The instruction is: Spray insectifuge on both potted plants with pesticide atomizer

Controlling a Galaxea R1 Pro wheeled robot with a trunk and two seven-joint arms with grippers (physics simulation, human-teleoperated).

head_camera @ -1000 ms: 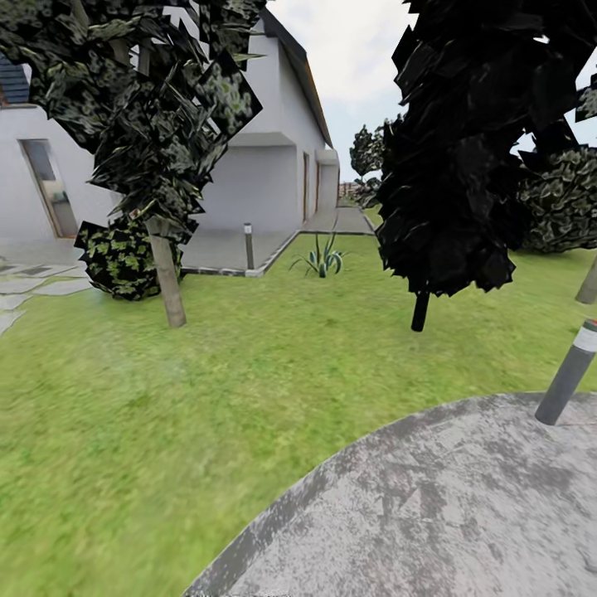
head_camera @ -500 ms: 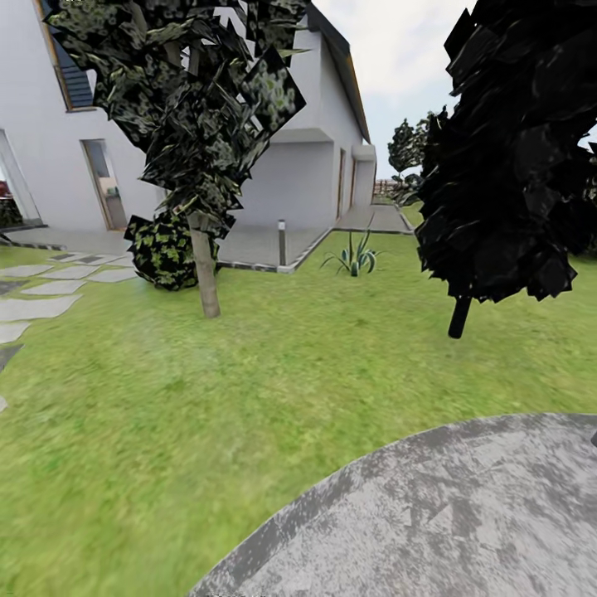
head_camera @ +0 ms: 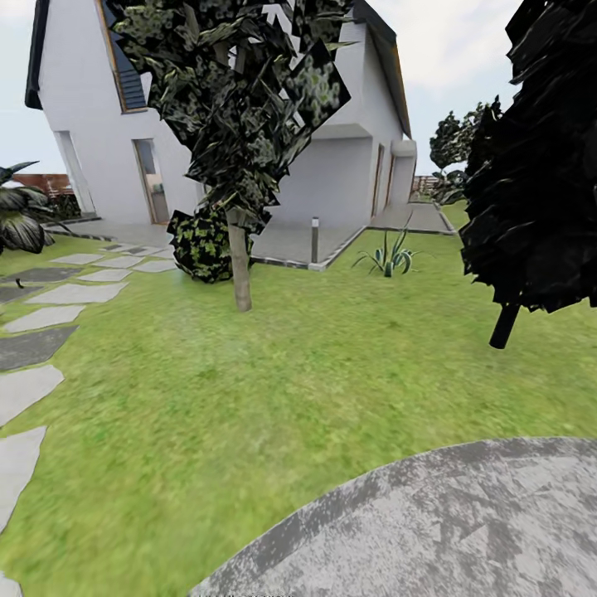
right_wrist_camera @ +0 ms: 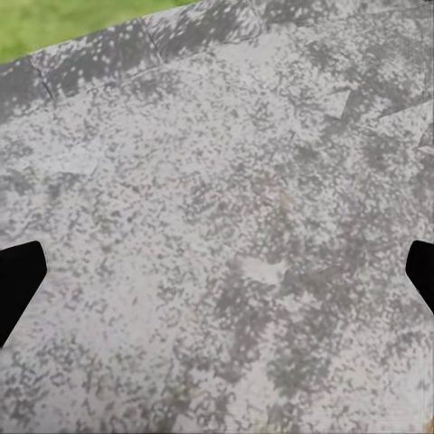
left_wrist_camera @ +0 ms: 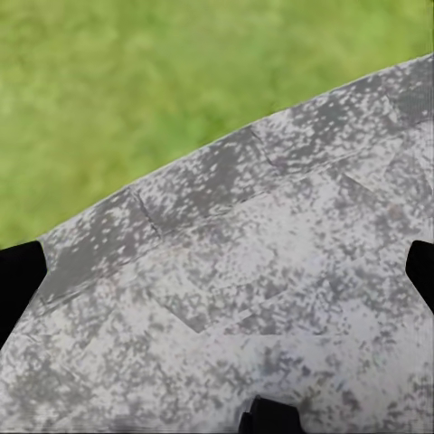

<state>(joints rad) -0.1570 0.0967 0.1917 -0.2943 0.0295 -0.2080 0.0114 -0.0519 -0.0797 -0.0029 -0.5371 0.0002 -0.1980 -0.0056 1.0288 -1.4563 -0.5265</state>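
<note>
Head view covers the lawn (head_camera: pixel 249 390), the curved edge of the paved patio (head_camera: pixel 464 531), a white house (head_camera: pixel 348 174), stepping stones (head_camera: pixel 50 315), a leafy tree (head_camera: pixel 240 124) and a striped agave (head_camera: pixel 388 257). Neither the atomizer nor the potted plants appear; their position cannot be established from here. Both wrist views look down on patio paving, with dark fingertips (left_wrist_camera: pixel 18 280) of the left gripper and fingertips (right_wrist_camera: pixel 18 280) of the right at the frame edges, set wide apart and holding nothing. Judgement: a slim spray bottle should be light, rigid and smooth; grip mid-body, below the spray head.
</note>
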